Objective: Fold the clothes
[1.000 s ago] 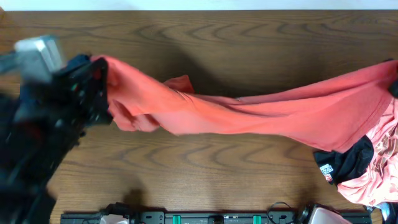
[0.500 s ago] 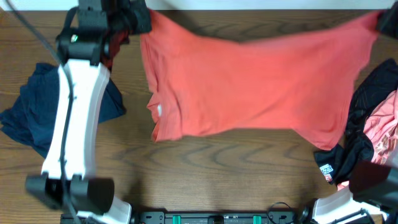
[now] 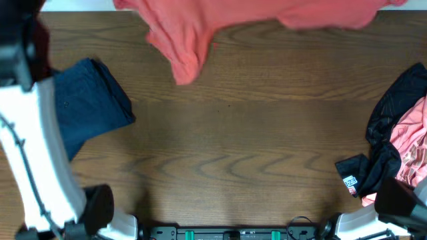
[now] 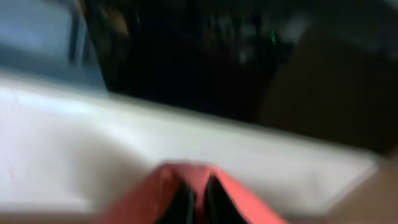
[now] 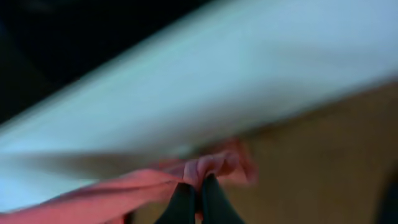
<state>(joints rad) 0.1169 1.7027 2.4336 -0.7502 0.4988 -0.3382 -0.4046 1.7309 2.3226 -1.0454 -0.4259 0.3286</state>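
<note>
At the far edge of the table, the red shirt hangs spread between your two grippers.

In the left wrist view the left gripper has its fingers drawn close with red cloth bunched round them; the right gripper pinches a gathered fold the same way, though both views are blurred; overhead, most of the shirt runs off the top of the frame and one drooping flap hangs over the wood; a navy garment lies at the left, a pile of black and pink clothes at the right; I judge the cloth light, limp and apt to sag or slip; grip it at hems or shoulder seams, well apart, and lay it down taut.
</note>
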